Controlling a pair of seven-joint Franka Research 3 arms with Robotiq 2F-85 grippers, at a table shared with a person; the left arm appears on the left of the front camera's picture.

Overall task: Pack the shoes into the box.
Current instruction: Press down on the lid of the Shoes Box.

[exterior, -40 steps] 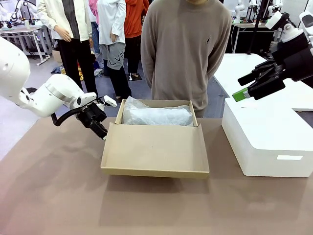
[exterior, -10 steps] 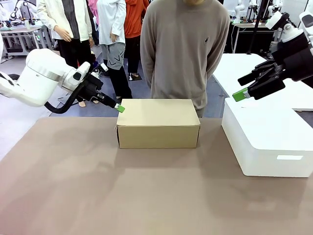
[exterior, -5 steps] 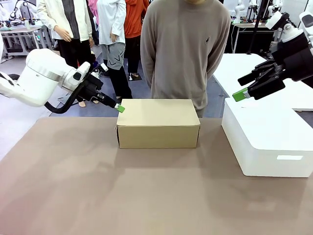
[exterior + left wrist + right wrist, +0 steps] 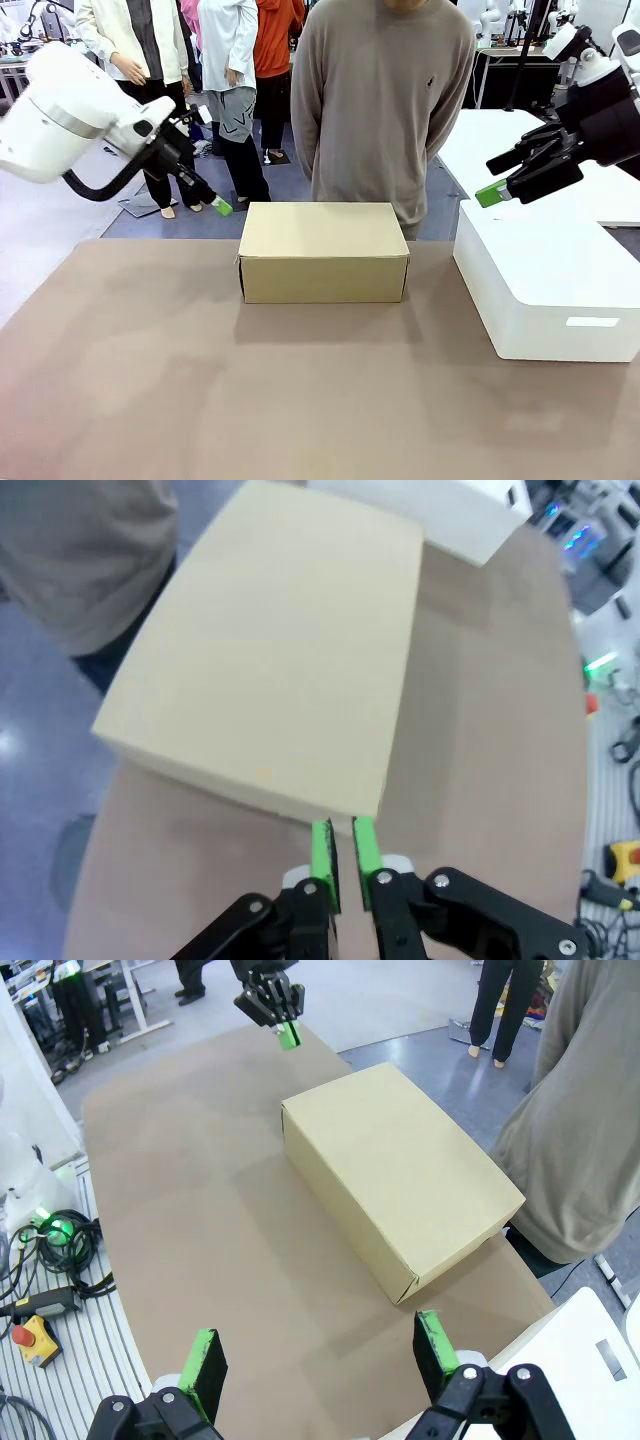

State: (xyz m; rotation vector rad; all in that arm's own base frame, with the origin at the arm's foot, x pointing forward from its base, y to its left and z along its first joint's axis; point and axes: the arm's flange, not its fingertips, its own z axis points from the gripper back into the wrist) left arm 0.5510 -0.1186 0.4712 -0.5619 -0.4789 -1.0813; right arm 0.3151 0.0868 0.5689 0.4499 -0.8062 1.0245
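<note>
Front view: closed box [image 4: 323,252] on table [image 4: 200,400]

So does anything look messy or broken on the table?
Nothing stands out. The box sits flat and square on the table with its lid shut and no dents that I can see. The white box beside it looks tidy too, and nothing is spilled.
</note>
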